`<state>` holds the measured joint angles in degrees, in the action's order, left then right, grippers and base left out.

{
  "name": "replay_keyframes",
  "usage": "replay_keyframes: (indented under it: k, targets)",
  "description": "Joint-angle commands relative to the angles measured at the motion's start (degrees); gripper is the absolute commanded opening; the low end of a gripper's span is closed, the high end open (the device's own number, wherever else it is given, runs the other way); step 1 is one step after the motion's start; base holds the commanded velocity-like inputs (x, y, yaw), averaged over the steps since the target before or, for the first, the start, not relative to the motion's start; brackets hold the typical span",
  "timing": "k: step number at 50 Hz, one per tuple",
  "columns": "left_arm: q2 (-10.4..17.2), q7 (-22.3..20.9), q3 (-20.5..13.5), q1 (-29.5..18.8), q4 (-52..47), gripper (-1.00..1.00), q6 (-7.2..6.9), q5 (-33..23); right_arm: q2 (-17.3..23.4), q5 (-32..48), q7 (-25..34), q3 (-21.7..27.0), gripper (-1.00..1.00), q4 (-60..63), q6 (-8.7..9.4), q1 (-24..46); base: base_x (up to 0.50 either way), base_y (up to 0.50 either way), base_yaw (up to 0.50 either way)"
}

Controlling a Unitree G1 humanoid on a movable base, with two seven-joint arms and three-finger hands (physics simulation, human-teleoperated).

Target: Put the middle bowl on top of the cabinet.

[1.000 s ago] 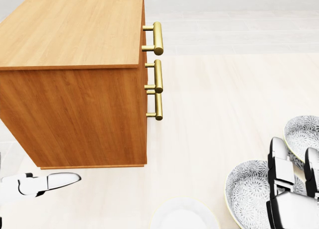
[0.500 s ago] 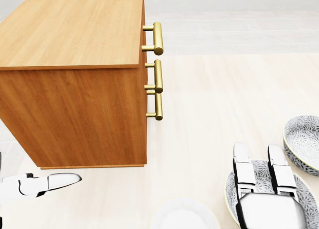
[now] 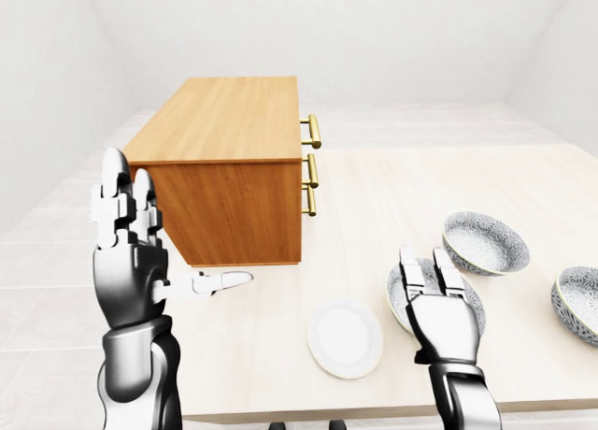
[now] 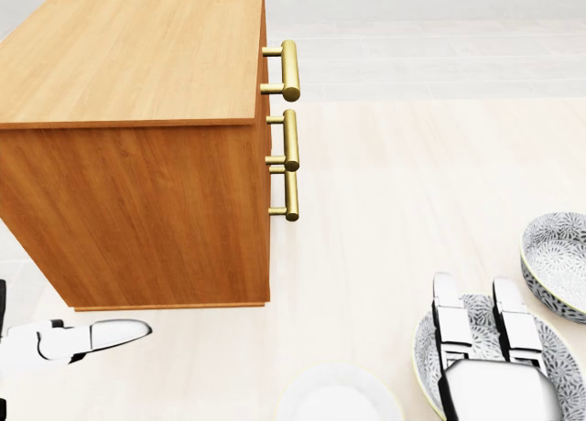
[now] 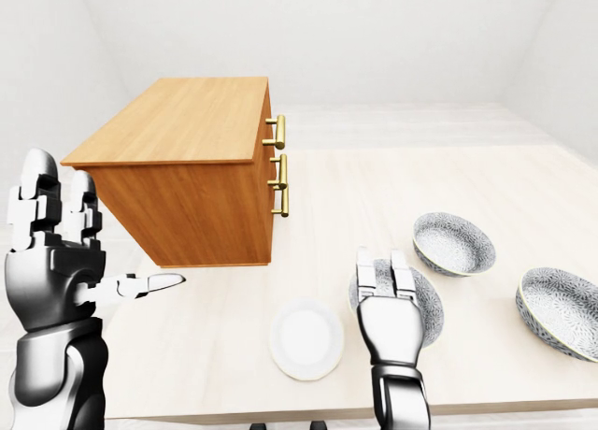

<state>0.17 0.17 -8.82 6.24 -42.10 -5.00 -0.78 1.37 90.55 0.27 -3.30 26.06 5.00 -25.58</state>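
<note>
Over the leftmost patterned bowl, by the table's lower edge, the right hand hovers flat, fingers straight, holding nothing; the left hand stands upright, fingers extended, empty.

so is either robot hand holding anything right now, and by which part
Nothing is held. The right robot hand is open over the leftmost grey patterned bowl; the left robot hand is raised open beside the wooden cabinet.
</note>
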Motion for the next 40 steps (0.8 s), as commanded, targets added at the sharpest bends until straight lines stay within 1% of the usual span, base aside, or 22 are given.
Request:
replay_keyframes:
  k: [1, 4, 5, 7, 9, 12, 15, 17, 19, 20, 21, 23, 33, 36, 40]
  targets:
    - [0.0, -0.1, 0.1, 0.1, 0.3, 1.00, 0.00, 0.0, -0.3, -1.7, -1.8, 1.4, 1.00, -3.3, 0.00, 0.8, 0.00, 0.00, 0.00]
    - [0.0, -0.1, 0.2, 0.1, 0.1, 1.00, 0.00, -0.1, -0.3, -2.4, -2.7, 1.3, 1.00, -4.4, 0.00, 1.0, 0.00, 0.00, 0.00]
    - [0.0, 0.0, 0.2, 0.1, 0.0, 1.00, 0.00, -0.1, -0.3, -1.9, -1.8, 0.9, 1.00, -3.7, 0.00, 1.0, 0.00, 0.00, 0.00]
    - [0.0, 0.0, 0.0, 0.0, -0.1, 1.00, 0.00, 0.1, -0.5, -1.7, -3.0, 0.4, 1.00, -6.3, 0.00, 2.0, 0.00, 0.00, 0.00]
    - [0.0, 0.0, -0.2, 0.0, -0.2, 1.00, 0.00, 0.1, -0.4, -1.0, -1.8, -0.1, 1.00, -5.8, 0.00, 2.4, 0.00, 0.00, 0.00]
    - [0.0, -0.1, 0.0, 0.1, -0.3, 1.00, 0.00, 0.0, -0.3, -1.5, -3.1, -0.7, 1.00, -6.9, 0.00, 2.3, 0.00, 0.00, 0.00]
    - [0.0, 0.0, 0.0, 0.0, -0.2, 1.00, 0.00, 0.0, 0.0, -0.2, -1.0, -1.4, 1.00, -4.9, 0.00, 2.0, 0.00, 0.00, 0.00]
    - [0.0, -0.1, -0.1, 0.0, 0.0, 1.00, 0.00, 0.1, 0.1, -1.2, -3.2, -1.2, 1.00, -7.2, 0.00, 2.0, 0.00, 0.00, 0.00]
    - [0.0, -0.2, 0.1, 0.1, 0.0, 1.00, 0.00, -0.1, 0.1, 0.0, -2.1, -1.1, 1.00, -7.2, 0.00, 1.9, 0.00, 0.00, 0.00]
    - [0.0, -0.2, 0.1, 0.1, 0.0, 1.00, 0.00, -0.1, 0.0, 0.3, -3.2, -1.2, 1.00, -8.4, 0.00, 2.1, 0.00, 0.00, 0.00]
    - [0.0, -0.2, 0.2, 0.2, -0.1, 1.00, 0.00, -0.1, 0.1, 0.6, -2.1, -1.6, 1.00, -8.3, 0.00, 2.3, 0.00, 0.00, 0.00]
    - [0.0, -0.2, 0.1, 0.2, -0.2, 1.00, 0.00, -0.1, 0.1, -0.1, -3.4, -1.2, 1.00, -10.3, 0.00, 2.7, 0.00, 0.00, 0.00]
    - [-0.1, -0.3, 0.4, 0.3, 0.1, 1.00, 0.00, -0.3, 1.0, -2.2, -3.4, 1.5, 1.00, -10.5, 0.00, 1.7, 0.00, 0.00, 0.00]
    - [0.0, -0.3, 0.5, 0.3, 0.3, 1.00, 0.00, -0.6, 0.9, -2.3, -4.3, 1.7, 1.00, -12.7, 0.00, 2.1, 0.00, 0.00, 0.00]
    - [0.0, -0.3, 0.6, 0.3, 0.2, 1.00, 0.00, -0.7, 0.9, -2.6, -4.4, 2.0, 1.00, -12.4, 0.00, 1.3, 0.00, 0.00, 0.00]
